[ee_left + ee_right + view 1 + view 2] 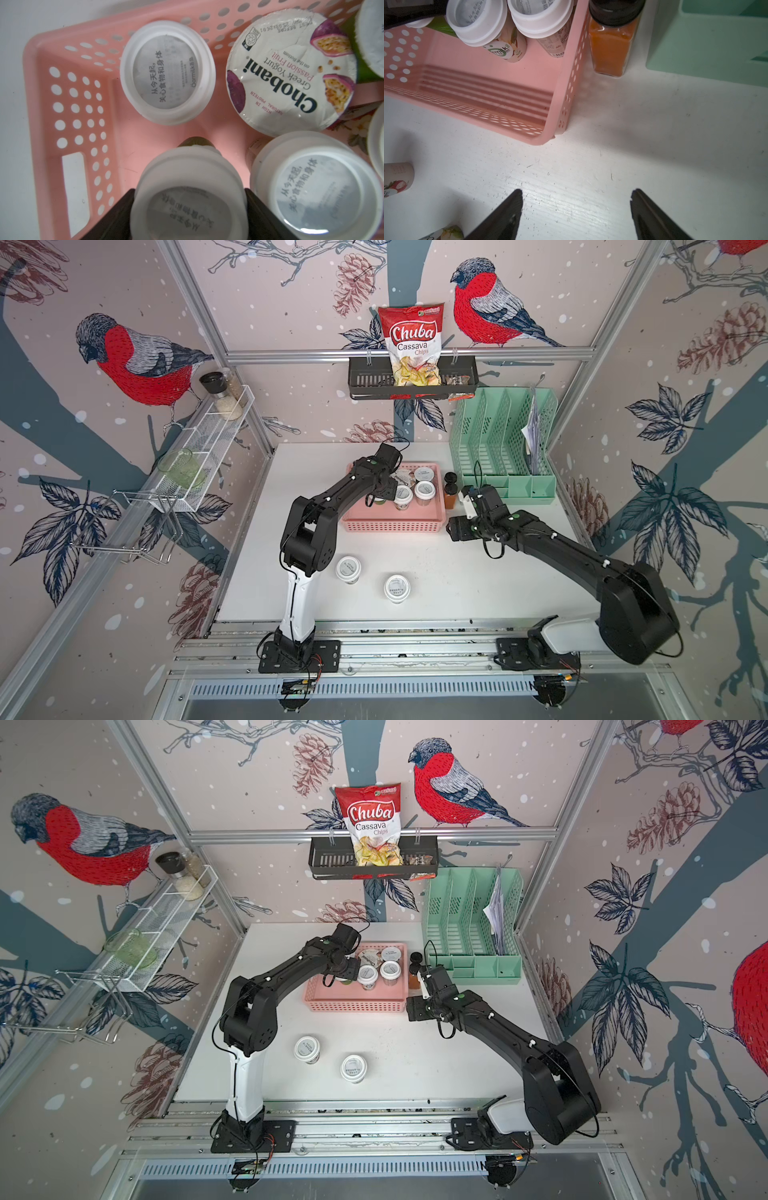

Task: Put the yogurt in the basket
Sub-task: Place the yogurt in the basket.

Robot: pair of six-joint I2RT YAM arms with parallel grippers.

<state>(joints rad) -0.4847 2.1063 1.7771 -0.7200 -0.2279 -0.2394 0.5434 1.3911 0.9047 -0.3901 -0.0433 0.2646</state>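
Observation:
The pink basket (392,524) (355,1004) stands mid-table with several yogurt cups in it. In the left wrist view I see a white-lidded cup (167,72), the Chobani cup (291,72) and another white-lidded cup (315,187) on the basket floor (79,104). My left gripper (190,190) (384,491) hangs inside the basket, open around a white-lidded yogurt cup (187,203) with a jaw on either side. Two more yogurt cups (348,568) (397,588) stand on the table nearer the front. My right gripper (576,193) (468,497) is open and holds nothing, just off the basket's near right corner (562,72).
A black-capped spice jar (450,493) (610,47) stands against the basket's right side. The mint-green file organiser (503,448) (708,41) fills the back right. A black wall rack with a chips bag (411,344) hangs at the back. A white wire shelf (208,448) runs along the left wall.

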